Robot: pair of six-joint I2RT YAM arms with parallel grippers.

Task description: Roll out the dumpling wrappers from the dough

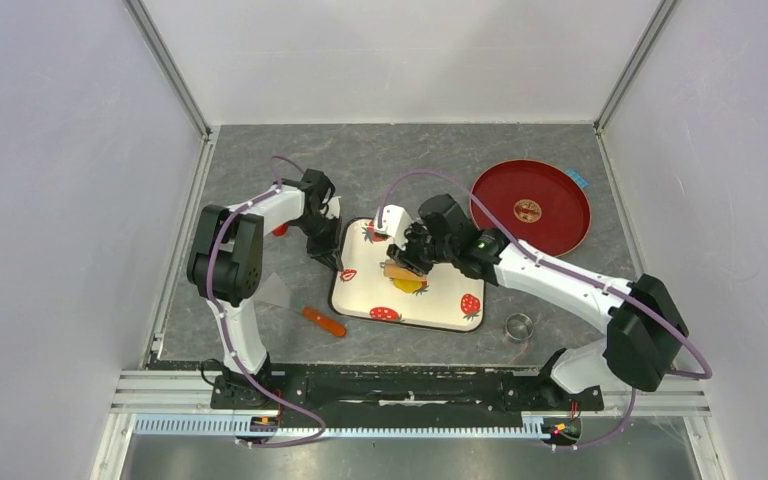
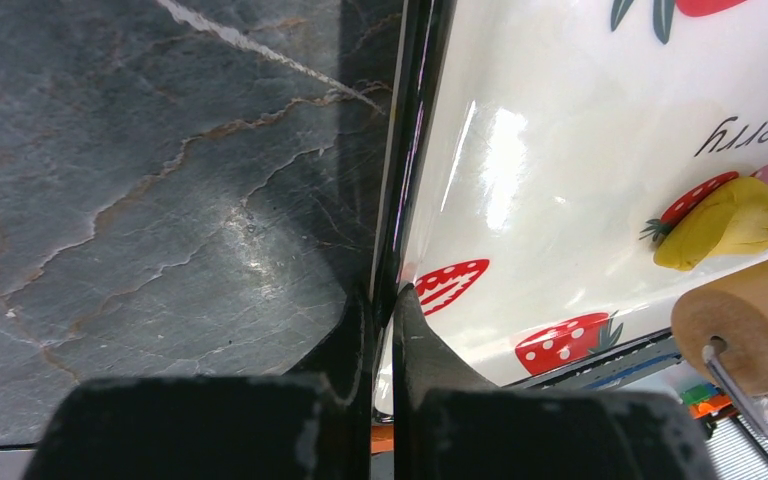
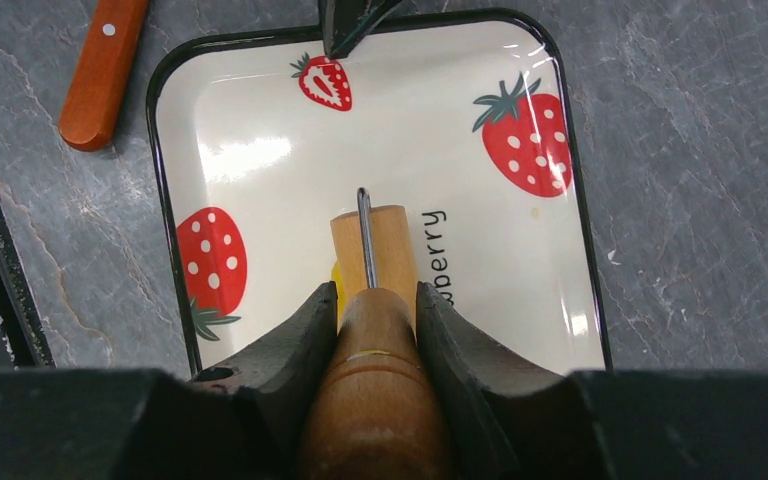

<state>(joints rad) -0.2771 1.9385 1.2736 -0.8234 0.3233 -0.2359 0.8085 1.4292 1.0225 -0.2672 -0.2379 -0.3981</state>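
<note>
Rolling step: the left gripper (image 2: 384,305) pinches the tray (image 2: 580,250) rim; the right gripper (image 3: 375,300) clamps the roller (image 3: 392,240). Next, press it across the dough (image 2: 728,222).

We had a cream-white tray (image 1: 442,303) there, black around the rim, printed with red strawberries, white-seeded and green-leafed, plus black lettering. We spotted the dough (image 2: 730,222) in bright yellow, and the roller (image 3: 395,240) in pale tan wood. The table (image 1: 380,165) was dark grey, marbled with pale and brownish veins. We caught a glossy red plate (image 1: 555,232) with a gold centre mark, an orange-brown handle (image 1: 323,321), and a silver ring (image 1: 518,326). The left arm (image 1: 260,208) and right arm (image 1: 560,280) were white with black joints, their cables (image 1: 440,175) purple.
</note>
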